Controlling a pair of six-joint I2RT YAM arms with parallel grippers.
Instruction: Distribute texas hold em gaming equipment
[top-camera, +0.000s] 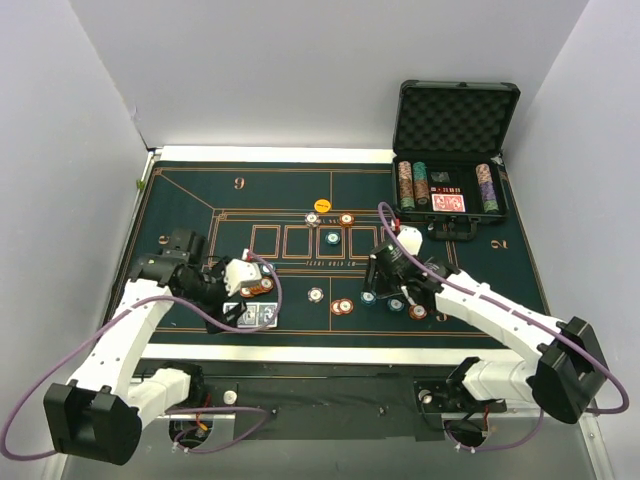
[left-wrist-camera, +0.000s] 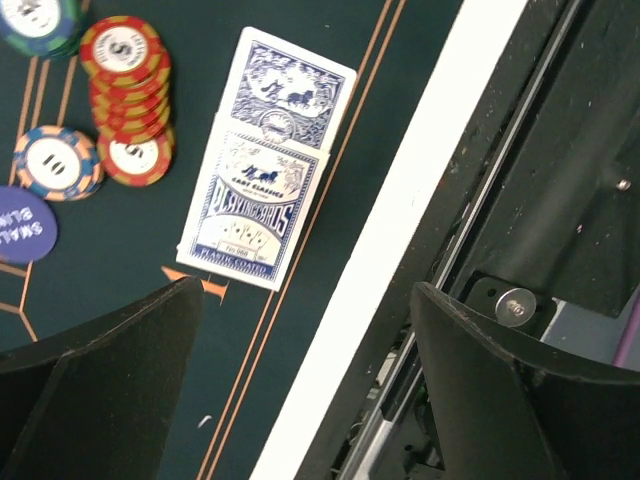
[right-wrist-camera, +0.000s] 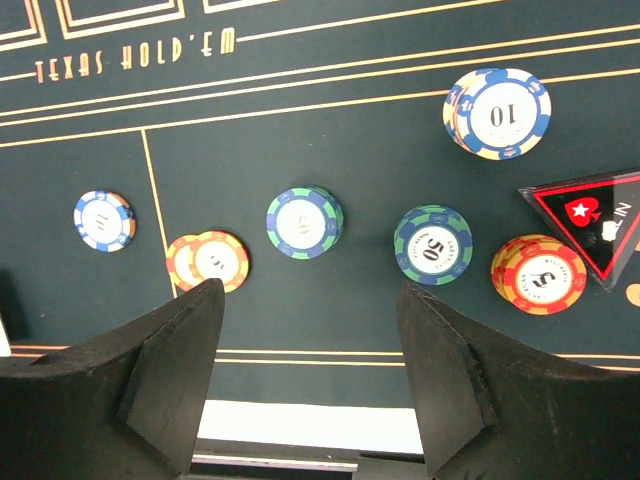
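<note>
top camera high, sees whole mat (top-camera: 180, 200); wrist cameras close, facing down.

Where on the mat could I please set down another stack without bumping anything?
Bare felt lies at the far left of the mat, between its border and the outlined boxes. The near strip is crowded with cards and chips.

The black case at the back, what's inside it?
The open case holds chip stacks along both sides and a red-backed deck between them. Whatever lies beneath the deck and stacks is covered.
</note>
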